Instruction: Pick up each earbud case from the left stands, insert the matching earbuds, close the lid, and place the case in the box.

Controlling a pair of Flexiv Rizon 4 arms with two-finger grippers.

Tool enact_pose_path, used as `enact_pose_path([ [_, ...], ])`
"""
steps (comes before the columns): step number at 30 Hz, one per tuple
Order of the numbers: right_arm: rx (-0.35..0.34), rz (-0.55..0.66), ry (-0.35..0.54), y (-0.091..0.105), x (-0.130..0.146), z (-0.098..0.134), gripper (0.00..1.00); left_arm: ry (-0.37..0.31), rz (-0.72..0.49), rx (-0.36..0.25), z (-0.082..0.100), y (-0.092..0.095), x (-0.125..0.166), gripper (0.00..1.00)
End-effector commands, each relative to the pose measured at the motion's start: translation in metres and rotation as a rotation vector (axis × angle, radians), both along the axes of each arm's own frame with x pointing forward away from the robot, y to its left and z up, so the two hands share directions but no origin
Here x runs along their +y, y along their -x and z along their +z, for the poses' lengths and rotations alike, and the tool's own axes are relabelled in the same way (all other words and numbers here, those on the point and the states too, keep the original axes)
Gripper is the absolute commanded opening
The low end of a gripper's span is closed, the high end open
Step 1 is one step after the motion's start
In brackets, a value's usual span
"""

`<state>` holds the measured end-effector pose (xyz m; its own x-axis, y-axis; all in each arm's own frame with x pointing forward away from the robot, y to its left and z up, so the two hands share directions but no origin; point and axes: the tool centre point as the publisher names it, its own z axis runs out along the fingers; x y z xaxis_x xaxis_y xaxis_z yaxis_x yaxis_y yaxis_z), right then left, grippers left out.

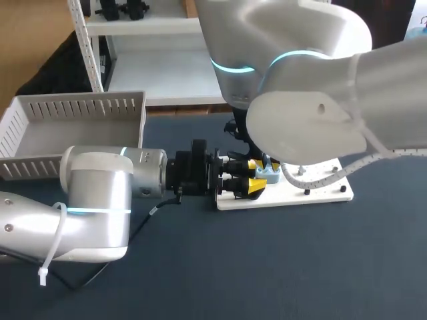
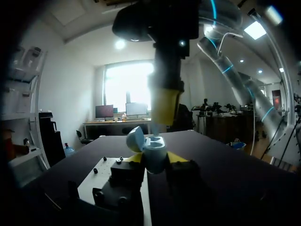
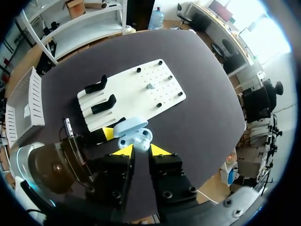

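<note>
Left tool (image 2: 154,163) clamps the open case (image 2: 153,151) above the worktop (image 1: 267,267); right tool (image 3: 141,150) hovers over it, closed on something.

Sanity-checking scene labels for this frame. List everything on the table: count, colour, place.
slotted plastic box: 1, white, table's back-left corner
perforated board: 1, white, mid-table
hook-shaped stands: 2, black, on the board's end nearest the box
round pegs: 4, black, around the board's perforated part
small piece: 1, pale blue, middle of the board; too small to identify
plastic earbud case: 1, light blue, lid open, held off the board's stand end
table: 1, dark
left gripper: yellow tips, shut on the case
right gripper: yellow tips, directly above the case
</note>
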<state>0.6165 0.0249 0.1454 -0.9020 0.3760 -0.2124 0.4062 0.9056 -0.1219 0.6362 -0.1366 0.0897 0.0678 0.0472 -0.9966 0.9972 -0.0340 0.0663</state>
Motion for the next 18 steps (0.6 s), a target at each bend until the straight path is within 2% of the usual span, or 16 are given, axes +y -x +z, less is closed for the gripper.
enact_pose_path([
  [1, 0.006, -0.002, 0.005, -0.0027, 0.0007, -0.001, 0.0, 0.002, -0.002, -0.001, -0.0009, -0.0007, -0.0001, 0.0],
  [18, 0.012, -0.009, 0.009, -0.0058, -0.0032, -0.004, 0.0, 0.002, -0.002, -0.001, -0.0009, -0.0007, -0.0001, 0.0],
])
